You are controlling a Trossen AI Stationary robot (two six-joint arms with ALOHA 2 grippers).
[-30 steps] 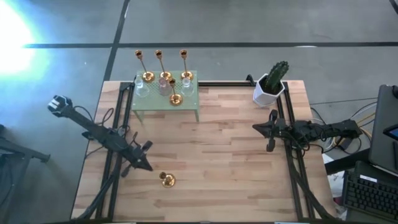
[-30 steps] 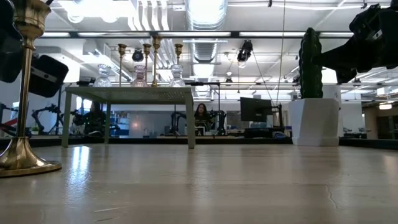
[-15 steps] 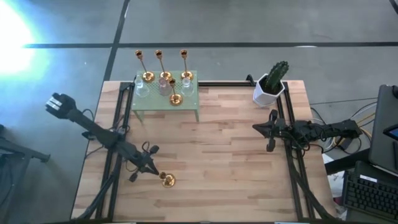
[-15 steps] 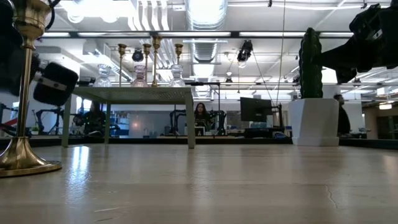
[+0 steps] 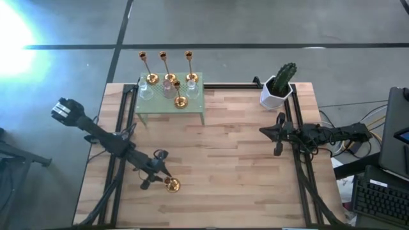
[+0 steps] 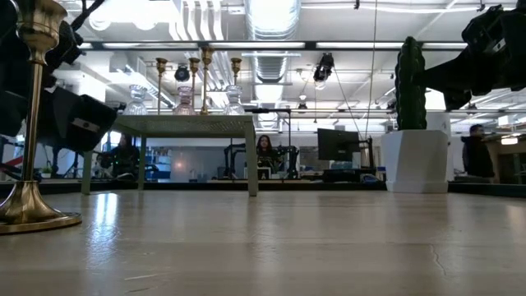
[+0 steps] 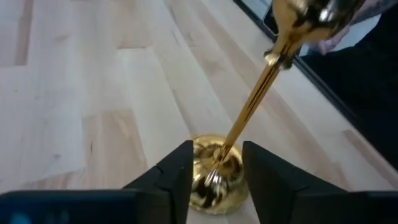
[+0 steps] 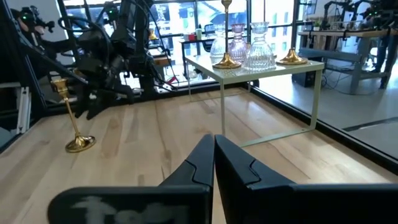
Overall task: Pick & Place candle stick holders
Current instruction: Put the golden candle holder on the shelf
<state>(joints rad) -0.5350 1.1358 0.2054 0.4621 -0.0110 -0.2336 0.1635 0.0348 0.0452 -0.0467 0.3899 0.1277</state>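
One gold candle stick holder [image 5: 171, 184] stands upright on its round base near the table's near left. My left gripper [image 5: 161, 176] is open, its fingers on either side of the middle of the stem, with a gap on each side. In the low view this holder [image 6: 33, 123] is at the far left. Several more gold and glass holders [image 5: 169, 82] stand on the small green table [image 5: 192, 110] at the far left. My right gripper [image 5: 277, 133] waits shut over the right side, with nothing in it [image 8: 214, 155].
A white pot with a green cactus [image 5: 278, 86] stands at the far right corner. Black rails [image 5: 300, 172] run along both table sides. Bare wood [image 5: 223, 160] lies between the arms. People [image 6: 266, 152] show in the room behind.
My left gripper has gone toward the table's near right, up to the lone gold holder, and now has its fingers around the stem. The holder has stayed where it was.
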